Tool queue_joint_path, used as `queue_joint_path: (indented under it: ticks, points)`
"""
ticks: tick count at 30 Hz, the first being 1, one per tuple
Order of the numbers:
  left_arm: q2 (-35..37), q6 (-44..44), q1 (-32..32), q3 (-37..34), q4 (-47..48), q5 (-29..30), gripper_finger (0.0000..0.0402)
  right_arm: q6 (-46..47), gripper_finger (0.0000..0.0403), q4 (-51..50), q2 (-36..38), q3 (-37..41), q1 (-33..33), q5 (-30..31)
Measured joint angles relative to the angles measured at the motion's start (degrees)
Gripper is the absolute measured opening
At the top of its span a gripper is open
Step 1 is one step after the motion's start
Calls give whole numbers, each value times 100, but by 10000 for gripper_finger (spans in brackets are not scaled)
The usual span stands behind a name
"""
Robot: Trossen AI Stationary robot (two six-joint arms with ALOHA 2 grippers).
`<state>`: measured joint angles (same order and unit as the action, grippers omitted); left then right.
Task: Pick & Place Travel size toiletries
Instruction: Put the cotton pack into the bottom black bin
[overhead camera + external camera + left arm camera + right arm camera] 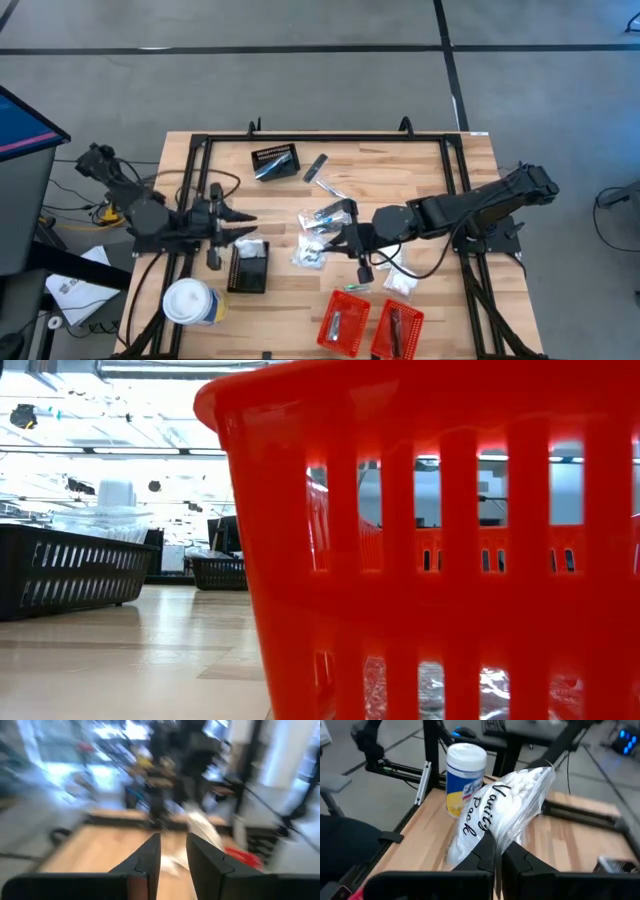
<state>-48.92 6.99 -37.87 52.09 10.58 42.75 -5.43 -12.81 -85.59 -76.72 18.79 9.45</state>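
A clear-wrapped white packet of cotton swabs marked "Vanity Pack" [507, 802] is pinched at its lower edge by the right gripper [498, 851], whose jaws are fully closed on the wrapper and hold it raised off the wooden tabletop [560, 837]. The step in hand appears to be the carry phase of one pick; the next move likely calls for passing the packet to the left gripper. The remaining toiletries, silvery sachets and clear-wrapped packets [322, 235], lie heaped at the tabletop's centre just beside the right gripper [362, 262], with a dark grey stick [316, 167] apart near the far black slotted basket [275, 163]. The left gripper [243, 228] is moving above a second black basket [249, 267], its jaws slightly apart and holding nothing visible. The right wrist view best shows the grip and the packet's lettering, plus the white-lidded wipes canister [464, 777] beyond it; the high view alone gives the layout. The low view is largely blocked by a red basket wall [440, 540].
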Motion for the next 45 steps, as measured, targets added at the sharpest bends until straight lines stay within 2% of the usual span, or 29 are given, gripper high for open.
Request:
queue_joint_path:
  ticks: [6,9,16,19,23,25,31,39,45]
  points:
    - [-1045,719,978,1452,2017,-2918,96,-269,0,-208,-1,-40,-63,-32]
    - [-1634,731,1369,1978,2148,-3544,121,-318,0,-261,-222,-93,-47,-55]
    - [-2866,719,1945,2642,2314,-4236,202,-232,0,-1902,-1040,-975,234,8]
    - [-3172,695,2082,2694,2443,-4476,228,-252,0,-2199,-1425,-1316,330,24]
    - [-3362,704,2168,2691,2486,-5100,249,-263,0,-2475,-1679,-1675,423,136]
    - [-3450,725,2162,2700,2496,-5328,253,-261,0,-2619,-1691,-1692,478,247]
    - [-3533,699,2082,2689,2662,-5318,245,-221,0,-2409,-1689,-1708,472,406]
    - [-3533,457,2306,2689,2764,-4919,223,-9,0,-2456,-1689,-1708,389,447]
    - [-3731,441,2516,2691,2798,-5207,223,-35,0,-2487,-1689,-1706,400,449]
